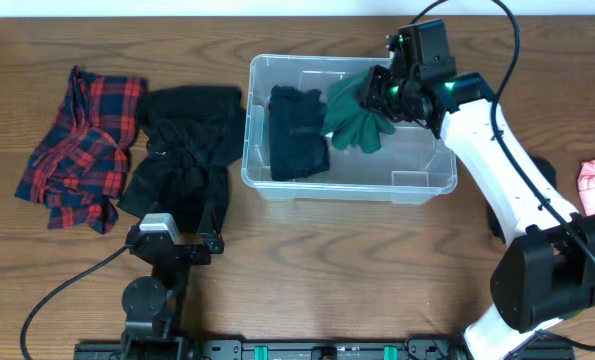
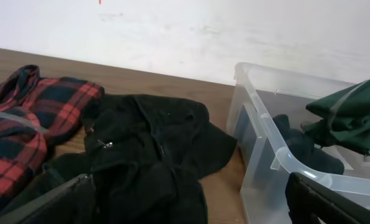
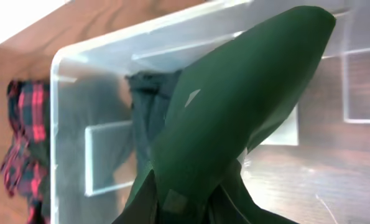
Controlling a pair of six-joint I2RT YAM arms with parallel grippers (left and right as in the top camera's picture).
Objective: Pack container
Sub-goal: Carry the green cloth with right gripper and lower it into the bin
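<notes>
Well, the wooden table (image 1: 377, 270) lies bare along its near side, the clear container (image 1: 347, 190) stands right of centre toward the far edge, a black heap (image 1: 182, 150) crowds its left wall, folded black cloth (image 1: 297, 135) fills its left half, the right gripper (image 1: 379, 95) pinches a green garment (image 1: 357, 120) over its right half, and the left gripper (image 1: 177, 238) gapes empty nearer.

Wooden table (image 1: 307, 260), white wall (image 2: 172, 31)

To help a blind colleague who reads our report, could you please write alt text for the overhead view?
The right gripper holds a dark green garment over the clear container, where a folded black garment lies. On the wooden table, left of the container, lie a second black garment and a red plaid garment.
</notes>
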